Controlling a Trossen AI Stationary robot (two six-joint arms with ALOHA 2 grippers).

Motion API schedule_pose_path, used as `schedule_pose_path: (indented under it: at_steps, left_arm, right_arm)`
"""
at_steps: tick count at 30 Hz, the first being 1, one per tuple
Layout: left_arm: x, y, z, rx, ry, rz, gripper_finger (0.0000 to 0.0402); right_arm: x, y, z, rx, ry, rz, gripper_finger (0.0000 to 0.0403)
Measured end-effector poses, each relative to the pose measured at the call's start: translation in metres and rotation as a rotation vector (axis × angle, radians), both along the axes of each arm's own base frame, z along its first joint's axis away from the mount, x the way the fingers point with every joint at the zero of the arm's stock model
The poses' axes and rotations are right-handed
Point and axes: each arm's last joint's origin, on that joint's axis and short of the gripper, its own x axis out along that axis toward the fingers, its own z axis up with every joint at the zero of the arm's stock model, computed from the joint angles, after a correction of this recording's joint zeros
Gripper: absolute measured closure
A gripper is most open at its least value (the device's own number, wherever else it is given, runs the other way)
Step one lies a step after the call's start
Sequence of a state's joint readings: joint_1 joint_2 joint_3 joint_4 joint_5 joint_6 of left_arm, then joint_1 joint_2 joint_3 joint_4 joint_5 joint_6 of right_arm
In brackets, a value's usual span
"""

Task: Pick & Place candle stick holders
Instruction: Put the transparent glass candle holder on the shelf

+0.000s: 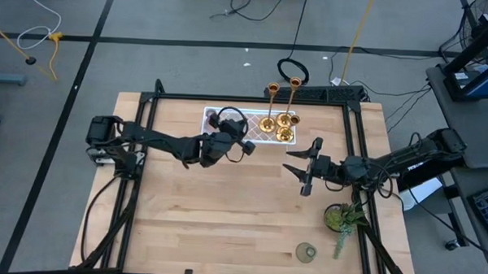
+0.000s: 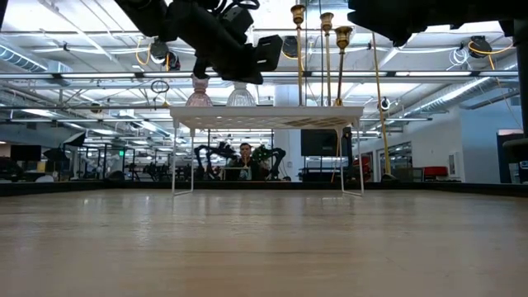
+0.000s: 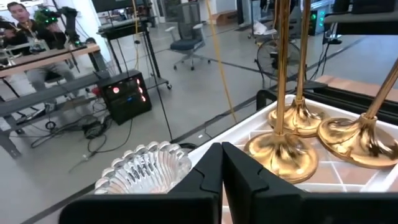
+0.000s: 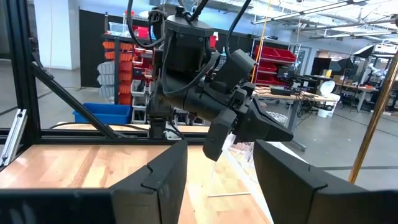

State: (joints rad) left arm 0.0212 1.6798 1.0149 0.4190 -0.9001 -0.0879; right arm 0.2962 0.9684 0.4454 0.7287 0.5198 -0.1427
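Note:
Three gold candlesticks [image 1: 278,126] stand by their round bases [image 3: 292,146] on the right part of a white lattice tray [image 1: 215,114] at the table's far middle. A pink glass cup [image 2: 198,96] and a clear glass cup [image 2: 241,95] stand on the tray's left part. My left gripper [image 1: 242,145] hovers shut and empty above the tray, with the clear cup [image 3: 146,168] just beside its fingers [image 3: 222,171]. My right gripper [image 1: 304,167] is open and empty above the table, right of the tray. A third small glass cup [image 1: 307,252] stands near the front edge.
A green leafy plant [image 1: 343,218] stands at the table's right edge, near my right arm. The tray stands raised on thin white legs [image 2: 175,157]. A black frame [image 1: 354,133] runs around the table. Bare wood [image 1: 209,209] lies across the table's middle and near left.

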Motion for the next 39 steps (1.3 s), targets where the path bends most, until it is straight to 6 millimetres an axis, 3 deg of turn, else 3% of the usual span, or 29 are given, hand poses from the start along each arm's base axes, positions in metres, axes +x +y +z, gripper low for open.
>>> schedule_pose_path:
  at_steps: [6,11,21,33,39]
  left_arm:
    - [-0.001,0.001,0.0,0.027,0.024,0.036,0.0383]
    - [0.001,-0.002,0.0,0.027,0.044,-0.042,0.0398]
    - [0.0,-0.002,-0.002,0.03,0.081,-0.052,0.0367]
    - [-0.005,-0.002,-0.015,0.017,0.225,-0.049,0.0398]
    - [-0.005,-0.002,-0.015,0.009,0.217,-0.042,0.0371]
  right_arm:
    - [0.0,0.0,0.0,0.0,0.0,0.0,0.0227]
    - [0.0,0.0,0.0,0.0,0.0,0.0,0.0227]
    - [0.0,0.0,0.0,0.001,-0.001,0.0,0.0227]
    - [0.0,0.0,0.0,0.001,-0.001,0.0,0.0227]
    - [0.0,0.0,0.0,0.001,0.0,0.0,0.0227]
